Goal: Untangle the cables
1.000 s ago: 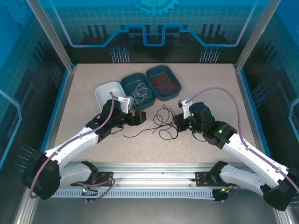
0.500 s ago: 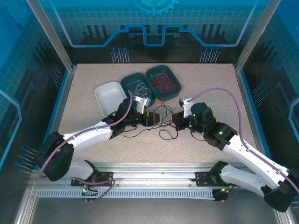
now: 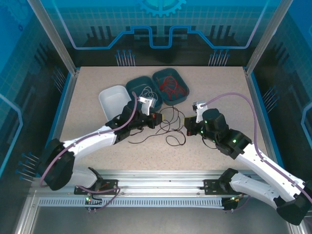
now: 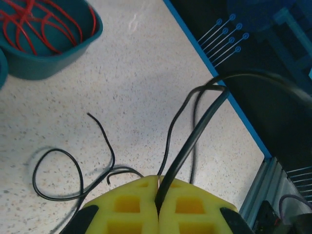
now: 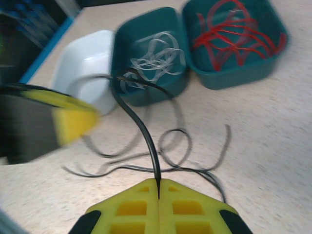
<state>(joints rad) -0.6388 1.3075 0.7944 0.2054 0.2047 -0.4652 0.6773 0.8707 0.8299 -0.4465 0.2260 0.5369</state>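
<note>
Both grippers are clenched. In the left wrist view, the left gripper (image 4: pixel 158 184) has its yellow pads pinched shut on a black strand (image 4: pixel 192 139) that arcs up toward 1 o'clock. In its own wrist view, the right gripper (image 5: pixel 158 184) is clamped on a black strand too. That view is smeared, so we can't tell if it's one wire or two.

From above, the black cables (image 3: pixel 171 127) sit tangled mid-table. The left gripper is at their 10 o'clock and the right gripper at their 3 o'clock. The red cables (image 3: pixel 170 87) and whitish-grey cables (image 3: pixel 146 95) lie in two teal tubs (image 5: pixel 234 78) at 12 o'clock, with a white tub (image 3: pixel 109 95) just beside them.

What worries us:
- If the arms pull apart while the loops are crossed, we figure the knot cinches tighter instead of opening.
- These wires are way thinner than the pads, so a sideways tug could let one slip out.
- A raised strand swinging toward 12 o'clock could snag a tub rim or drop onto the whitish-grey cables, which probably means a fresh tangle.
- The grippers are near each other, so a careless swing could bump them.

The table (image 3: pixel 219 92) is a speckled beige slab with blue edging, and it looks smooth enough for loose ends to drag easily. Around it there's an aluminium frame, blue-tinted panels printed with circuit patterns, and a metal rail at 6 o'clock by the arm bases.
</note>
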